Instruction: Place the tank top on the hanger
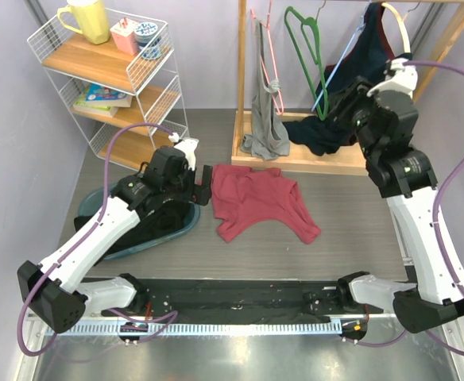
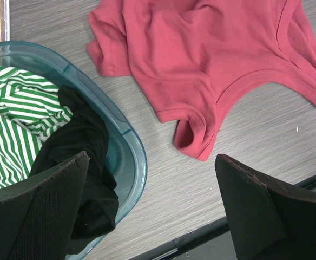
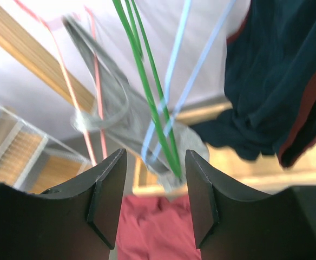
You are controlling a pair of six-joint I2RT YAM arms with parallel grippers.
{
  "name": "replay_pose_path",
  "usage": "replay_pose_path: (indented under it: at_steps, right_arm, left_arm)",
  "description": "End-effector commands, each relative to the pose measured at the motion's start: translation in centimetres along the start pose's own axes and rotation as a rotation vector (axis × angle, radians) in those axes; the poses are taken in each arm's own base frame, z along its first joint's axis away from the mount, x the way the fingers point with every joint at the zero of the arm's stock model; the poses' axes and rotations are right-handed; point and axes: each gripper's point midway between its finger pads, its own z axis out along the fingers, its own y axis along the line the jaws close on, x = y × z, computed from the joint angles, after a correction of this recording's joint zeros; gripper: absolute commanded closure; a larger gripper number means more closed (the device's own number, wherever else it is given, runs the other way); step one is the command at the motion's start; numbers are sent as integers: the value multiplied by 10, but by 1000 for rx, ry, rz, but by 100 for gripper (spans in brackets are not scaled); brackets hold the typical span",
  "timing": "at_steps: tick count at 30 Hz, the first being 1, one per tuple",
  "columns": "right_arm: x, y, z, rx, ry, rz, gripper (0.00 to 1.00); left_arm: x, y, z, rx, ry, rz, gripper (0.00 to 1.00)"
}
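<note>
On the table (image 1: 359, 230) lies the tank top (image 1: 252, 198); left pincer (image 2: 151, 161) wide, right pincer (image 3: 155, 157) narrower, both empty.

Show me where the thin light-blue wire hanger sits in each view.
Top external: the light-blue wire hanger hangs upper right, beside the green hanger.
Left wrist: not in it.
Right wrist: the hanger's wires cross top centre.
Shared landmark: the dark red tank top, in all three views.

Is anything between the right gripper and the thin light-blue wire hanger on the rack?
Yes. The thicker green hanger hangs alongside the thin light-blue wire hanger and crosses it right ahead of the open right gripper, so it could catch both.
</note>
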Motion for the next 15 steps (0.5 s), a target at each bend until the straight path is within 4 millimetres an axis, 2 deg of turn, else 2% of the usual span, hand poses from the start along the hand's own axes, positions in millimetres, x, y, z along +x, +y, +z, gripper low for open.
replay_pose_path:
  at_steps: [1,2,3,4,7,8,14,15]
  right_arm:
    - [-57,12,2,24,-137,52,47]
    - [-59,10,6,44,-140,51,47]
    - [-71,11,5,51,-164,62,47]
    - [-65,9,20,78,-145,54,46]
    - [-72,0,35,126,-161,60,47]
    - [-65,-3,48,140,-140,56,46]
    - [-57,-14,86,127,-108,79,46]
    - [-50,-15,96,125,-91,79,46]
  left_arm:
    - [-10,-4,-8,24,-47,3,0]
    - [-9,-4,-7,24,-44,1,0]
    - [-9,-4,-7,26,-44,1,0]
    - [-9,-4,-8,26,-44,1,0]
    - [-9,-5,-8,30,-46,0,0]
    - [-8,-5,-8,31,-44,-3,0]
    - [-8,-7,-8,40,-43,-6,0]
    - [-8,-7,-8,42,-43,-8,0]
